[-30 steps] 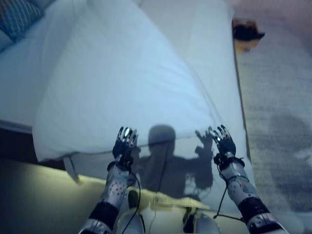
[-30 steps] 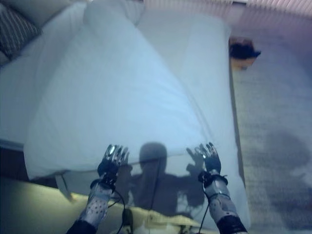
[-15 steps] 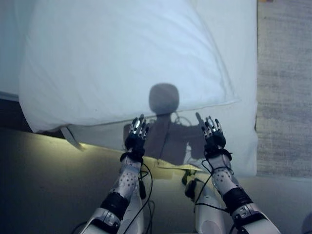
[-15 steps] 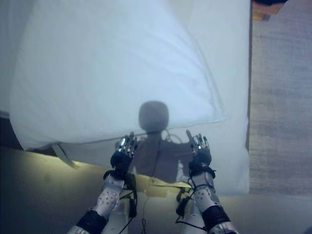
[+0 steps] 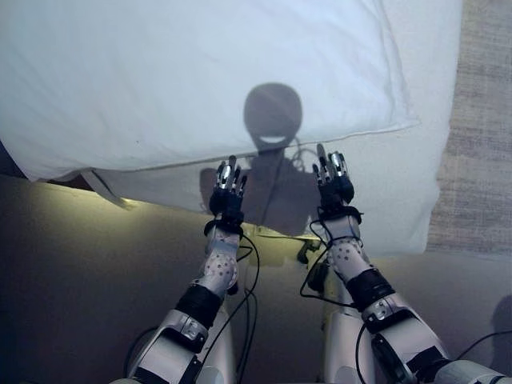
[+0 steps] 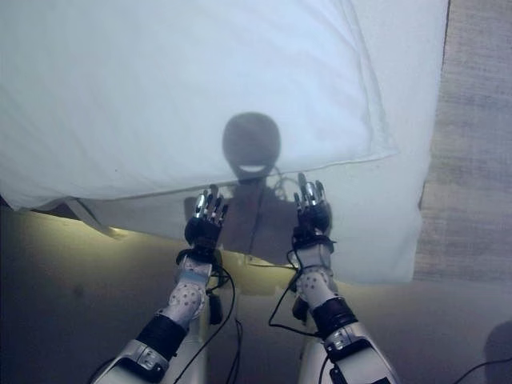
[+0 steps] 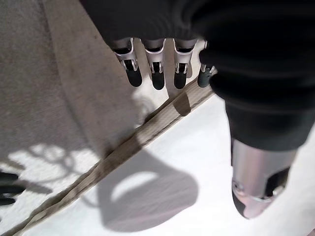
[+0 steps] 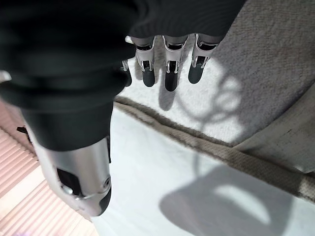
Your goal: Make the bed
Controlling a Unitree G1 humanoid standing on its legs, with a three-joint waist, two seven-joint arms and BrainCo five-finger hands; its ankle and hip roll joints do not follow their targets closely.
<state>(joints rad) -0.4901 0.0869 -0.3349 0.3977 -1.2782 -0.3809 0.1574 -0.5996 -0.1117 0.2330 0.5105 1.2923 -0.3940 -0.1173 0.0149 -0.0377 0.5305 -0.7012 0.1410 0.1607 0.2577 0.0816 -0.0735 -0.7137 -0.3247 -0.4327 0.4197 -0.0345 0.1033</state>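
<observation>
Two hands up over the foot of the bed (image 5: 416, 200), nothing in either yet. Far left: duvet (image 5: 184, 72), big white slab, its near-left corner hanging past the mattress edge over the dark gap beside the bed. Just below that corner a bit of sheet (image 5: 108, 192) pokes out.

Left hand (image 5: 227, 186): fingers straight, loosely spread, hovering just short of the duvet's near hem; wrist view has its fingertips (image 7: 157, 78) over sheet by the duvet's hem, touching nothing. Right hand (image 5: 333, 178): same pose, fingers straight and apart, over bare white sheet near the duvet's right corner; fingertips (image 8: 170, 78) clear of any cloth.

Duvet sits skewed, I'd say: near hem runs left-right but slants, right corner (image 5: 404, 124) farther up the bed than the left. Long axis looks to run up the bed away from the robot, though the far end is cut off. Far right: strip of bare sheet, then carpet (image 5: 480, 128).

Risks, imo: grab only the top layer and the cover slides while the filling stays bunched. Pull harder w/ one hand and the slant gets worse. Left corner already overhangs, so a tug that way could drag it off the side. Hands look low vs. the hem; a short reach pinches sheet, not duvet.
</observation>
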